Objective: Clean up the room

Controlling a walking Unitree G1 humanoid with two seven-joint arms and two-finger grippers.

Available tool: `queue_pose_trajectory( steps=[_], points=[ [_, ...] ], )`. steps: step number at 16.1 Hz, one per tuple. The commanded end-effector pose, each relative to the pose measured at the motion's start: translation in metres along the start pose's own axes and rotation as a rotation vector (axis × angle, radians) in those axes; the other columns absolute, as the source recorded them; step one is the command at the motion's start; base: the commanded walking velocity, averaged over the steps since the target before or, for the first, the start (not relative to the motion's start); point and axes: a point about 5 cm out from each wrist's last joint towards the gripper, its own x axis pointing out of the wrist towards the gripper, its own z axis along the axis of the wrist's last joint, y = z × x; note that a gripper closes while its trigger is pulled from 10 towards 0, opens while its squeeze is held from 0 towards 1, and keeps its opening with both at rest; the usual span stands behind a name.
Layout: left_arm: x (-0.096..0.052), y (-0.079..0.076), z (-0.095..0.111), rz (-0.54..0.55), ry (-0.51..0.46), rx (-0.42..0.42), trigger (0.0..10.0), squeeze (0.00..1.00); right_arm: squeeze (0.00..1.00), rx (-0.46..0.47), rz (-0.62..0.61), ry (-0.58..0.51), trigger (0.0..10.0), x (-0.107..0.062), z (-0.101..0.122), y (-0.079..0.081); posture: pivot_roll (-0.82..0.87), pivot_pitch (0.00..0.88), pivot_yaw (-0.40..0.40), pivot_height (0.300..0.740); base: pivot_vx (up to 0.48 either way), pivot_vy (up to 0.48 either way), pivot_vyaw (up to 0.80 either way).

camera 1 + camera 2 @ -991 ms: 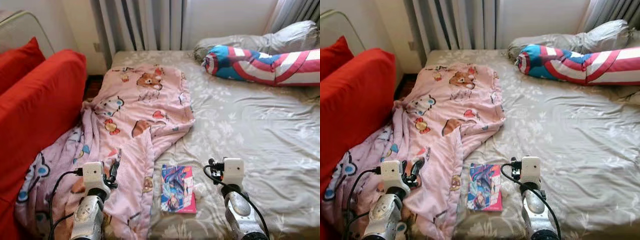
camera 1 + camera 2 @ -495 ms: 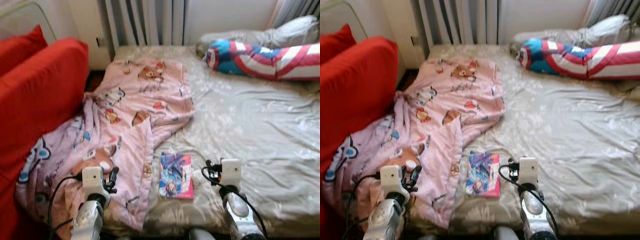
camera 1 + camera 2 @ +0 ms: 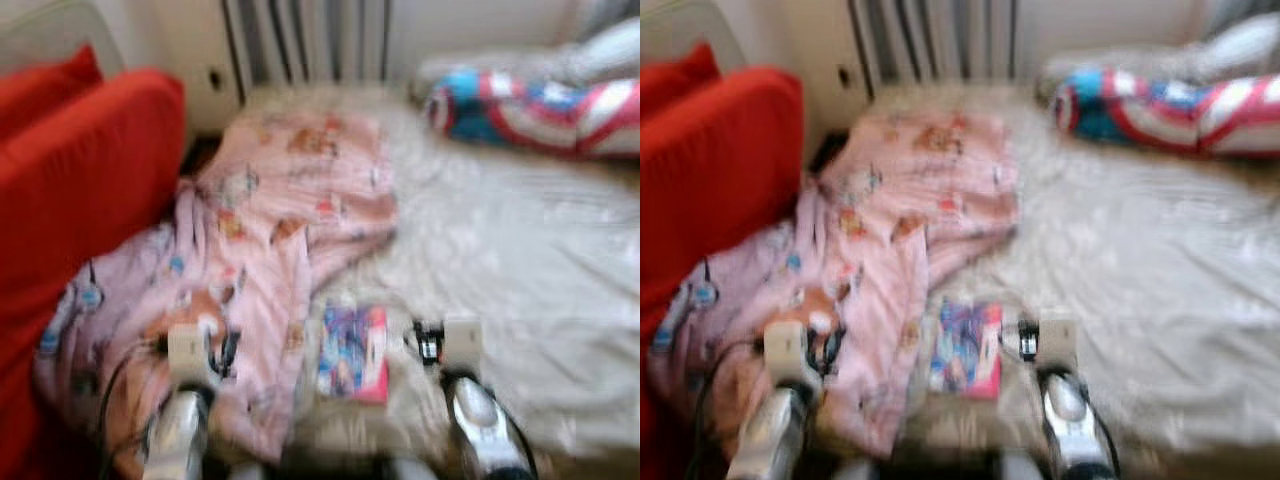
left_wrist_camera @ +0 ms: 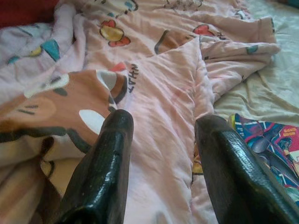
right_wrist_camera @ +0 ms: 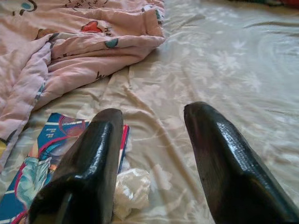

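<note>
The head views are blurred, so fine detail comes from the wrist views. At the far left stands a red sofa (image 3: 70,190) with a red cushion (image 3: 45,90) on top of it, close beside a bed (image 3: 520,260) covered by a pale beige floral sheet. A pink cartoon-print blanket (image 3: 270,230) lies crumpled over the left part of the bed, spilling down toward the sofa. The left gripper (image 4: 161,140) hovers low over the near part of this blanket — its two black fingers (image 4: 105,163) are spread apart, holding nothing, with pink fabric seen between them and a brown bear print to their left. Just right of the blanket's near edge, a colourful book (image 3: 352,352) with a blue and pink cover lies flat on the sheet near the foot of the bed, between the two arms. A small crumpled white scrap (image 5: 133,189), perhaps tissue, lies right beside the book's right edge. The right gripper (image 5: 152,140) hangs over the bare sheet just right of the book — fingers wide apart, empty. At the far right, along the head of the bed, a long red, white and blue striped bolster (image 3: 540,105) lies against a grey pillow (image 3: 600,50). A grey curtain hangs against the wall behind the bed.
</note>
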Motion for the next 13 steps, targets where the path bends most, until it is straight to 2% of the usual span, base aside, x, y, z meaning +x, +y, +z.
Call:
queue_pose_trajectory(
  steps=[1, 6, 8, 9, 13],
  points=[
    [0.0005, 0.0014, 0.0003, -0.001, 0.007, -0.004, 10.0, 0.0, 0.0, 0.008, -0.002, 0.024, 10.0, -0.0013, -0.0042, 0.0018, -0.05, 0.081, 0.011, 0.66, 0.0, 0.0, 0.0],
    [0.003, 0.0005, 0.0024, -0.01, 0.011, -0.005, 10.0, 0.0, 0.0, 0.0, 0.0, 0.044, 10.0, 0.001, -0.004, 0.003, -0.06, 0.094, 0.014, 0.66, 0.0, 0.0, 0.0],
    [0.004, -0.0002, 0.0028, -0.014, 0.014, -0.004, 10.0, 0.0, 0.0, -0.013, 0.025, 0.081, 10.0, 0.0024, -0.0063, 0.0074, -0.06, 0.101, 0.016, 0.645, 0.0, 0.0, 0.0],
    [0.0047, -0.001, 0.0032, -0.015, 0.014, -0.004, 10.0, 0.0, 0.0, -0.016, 0.031, 0.06, 10.0, 0.0023, -0.0044, 0.009, -0.06, 0.104, 0.018, 0.63, 0.0, 0.0, 0.0],
    [0.0075, -0.0022, 0.0066, -0.029, 0.012, 0.005, 10.0, 0.0, 0.0, -0.026, 0.041, 0.084, 10.0, 0.0031, -0.006, 0.0103, -0.06, 0.115, 0.016, 0.63, 0.0, 0.0, 0.0]
  ],
)
